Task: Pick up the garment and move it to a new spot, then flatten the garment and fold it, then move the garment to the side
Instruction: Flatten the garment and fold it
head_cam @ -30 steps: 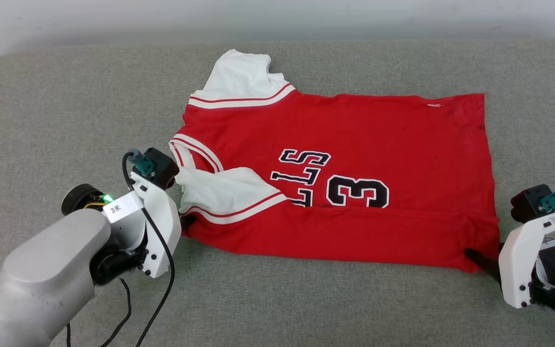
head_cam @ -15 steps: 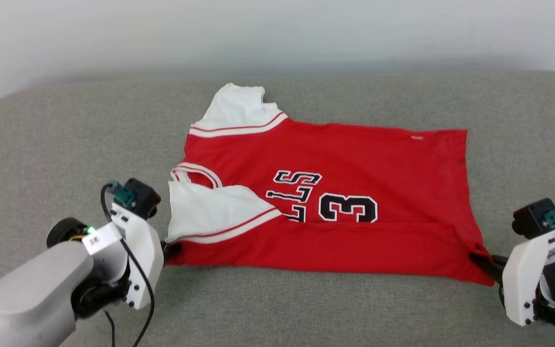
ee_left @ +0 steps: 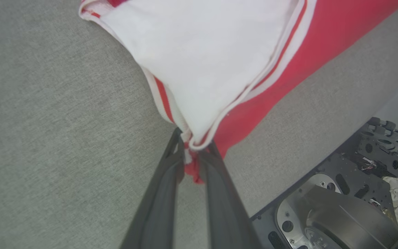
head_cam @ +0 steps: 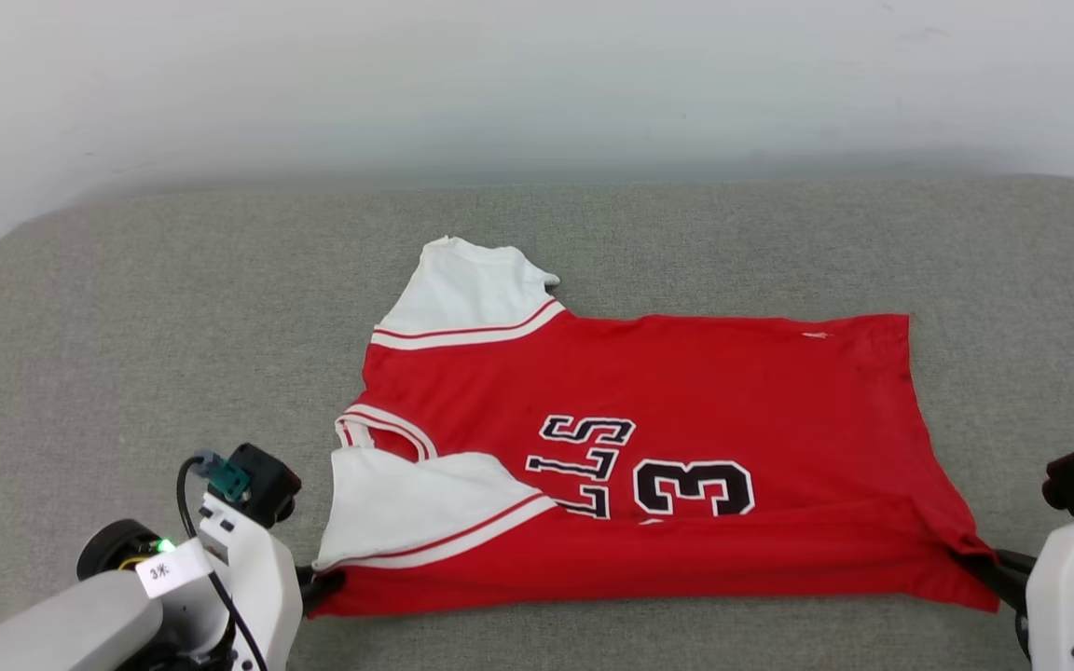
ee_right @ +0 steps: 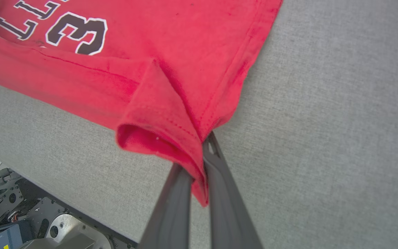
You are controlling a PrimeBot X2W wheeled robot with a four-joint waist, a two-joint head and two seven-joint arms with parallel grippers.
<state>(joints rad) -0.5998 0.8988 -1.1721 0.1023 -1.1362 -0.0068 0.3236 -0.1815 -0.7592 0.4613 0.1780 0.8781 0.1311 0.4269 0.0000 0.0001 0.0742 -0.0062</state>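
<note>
The garment [head_cam: 649, 410] lies flat on the grey cushion [head_cam: 173, 354], at the near centre, collar toward the robot's left and hem toward its right. Its near long edge is folded over onto the front. Readable black-and-white lettering: "L", "L", "S" and one "3". The fold and the near white sleeve [head_cam: 406, 508] cover the rest.

The left gripper [head_cam: 327, 582] is low over the cushion. Its fingers are narrow, pinching the near collar-end corner where sleeve trim and red cloth meet. A white label [head_cam: 167, 570] on that wrist reads "3" and a further character that cannot be made out.

The right gripper [head_cam: 975, 564] is equally low, clamped narrow on the near hem corner, where the cloth bunches.

Bare cushion extends left, right and beyond the garment to the wall [head_cam: 500, 84]. The cushion's front edge runs close behind both grippers, above the dark robot base [ee_left: 340, 207].
</note>
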